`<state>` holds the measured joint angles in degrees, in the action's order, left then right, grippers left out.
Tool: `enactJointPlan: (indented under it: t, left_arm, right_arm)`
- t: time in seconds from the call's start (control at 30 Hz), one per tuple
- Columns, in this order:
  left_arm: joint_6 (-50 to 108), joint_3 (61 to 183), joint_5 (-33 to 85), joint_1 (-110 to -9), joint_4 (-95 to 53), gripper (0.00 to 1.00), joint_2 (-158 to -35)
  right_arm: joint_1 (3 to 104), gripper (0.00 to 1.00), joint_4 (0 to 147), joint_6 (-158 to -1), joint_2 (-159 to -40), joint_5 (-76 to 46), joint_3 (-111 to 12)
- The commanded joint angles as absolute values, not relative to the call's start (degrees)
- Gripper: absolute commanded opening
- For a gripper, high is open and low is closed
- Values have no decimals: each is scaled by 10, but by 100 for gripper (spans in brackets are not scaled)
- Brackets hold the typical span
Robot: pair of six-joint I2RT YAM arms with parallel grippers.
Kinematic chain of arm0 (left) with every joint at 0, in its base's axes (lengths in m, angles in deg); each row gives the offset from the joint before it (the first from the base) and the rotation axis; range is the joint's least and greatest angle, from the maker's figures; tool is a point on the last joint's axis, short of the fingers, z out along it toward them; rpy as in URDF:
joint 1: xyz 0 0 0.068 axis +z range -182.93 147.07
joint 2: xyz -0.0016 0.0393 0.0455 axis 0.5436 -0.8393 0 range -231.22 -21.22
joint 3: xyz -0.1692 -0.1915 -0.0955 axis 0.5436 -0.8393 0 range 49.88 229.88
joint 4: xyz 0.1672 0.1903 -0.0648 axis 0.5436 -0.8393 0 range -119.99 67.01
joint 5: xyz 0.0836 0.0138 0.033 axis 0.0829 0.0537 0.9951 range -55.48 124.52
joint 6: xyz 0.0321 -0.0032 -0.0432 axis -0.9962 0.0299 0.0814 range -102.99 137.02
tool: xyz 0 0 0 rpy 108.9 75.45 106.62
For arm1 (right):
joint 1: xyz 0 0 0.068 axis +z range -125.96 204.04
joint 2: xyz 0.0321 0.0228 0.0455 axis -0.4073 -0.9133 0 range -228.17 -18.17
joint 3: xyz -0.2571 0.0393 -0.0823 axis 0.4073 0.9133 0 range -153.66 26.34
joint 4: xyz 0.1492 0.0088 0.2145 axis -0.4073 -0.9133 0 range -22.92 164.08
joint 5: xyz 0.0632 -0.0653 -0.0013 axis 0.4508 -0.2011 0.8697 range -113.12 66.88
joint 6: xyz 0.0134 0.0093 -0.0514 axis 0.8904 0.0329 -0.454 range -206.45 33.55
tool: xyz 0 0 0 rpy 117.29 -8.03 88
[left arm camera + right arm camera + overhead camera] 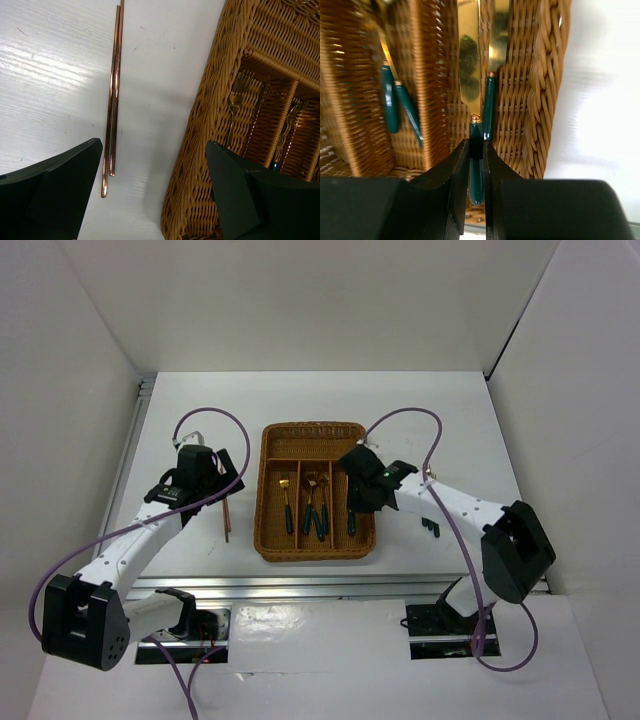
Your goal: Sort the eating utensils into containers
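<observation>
Knife (470, 75): gold blade, dark green handle, lying lengthwise in the right-hand long slot of the tray (316, 552), its handle toward the near end.
Right pincer (476, 147): closed on the knife's handle just behind the gold collar, one finger on each side, low inside the slot.
Second knife (491, 100): same slot, just beside the held one on the outer-wall side, pointing the same way.
Middle slot: two green-handled pieces (395, 105) lie side by side at a slight angle; at least one is a fork.
Fork (235, 100): in the left-hand long slot, tines toward the far end.
Chopsticks (114, 95): a copper-brown pair lying on the table (440, 430) left of the tray, side by side and touching, roughly parallel to the tray's wall, clear of the wicker.
Left pincer (154, 145): jaws wide apart, gripping nothing, above the bare strip between the chopsticks and the tray's left wall.
Small dark bits (430, 528): on the table right of the tray, beside the right arm; too small to tell what they are.
</observation>
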<state>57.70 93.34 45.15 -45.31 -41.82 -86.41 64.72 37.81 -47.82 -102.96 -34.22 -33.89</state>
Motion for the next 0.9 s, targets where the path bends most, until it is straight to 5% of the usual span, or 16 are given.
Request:
enactJointPlan:
  t: [0.0,0.33,0.87]
  left_arm:
    - [573,935,459,-450,-406,100,-860]
    - [573,935,459,-450,-406,100,-865]
    - [573,935,459,-450,-406,100,-870]
  right_arm:
    - [652,11,394,-459,-1044,-341,-333]
    - [657,22,418,-459,-1086,-325,-327]
    - [632,75,383,-501,-1026,-461,-396]
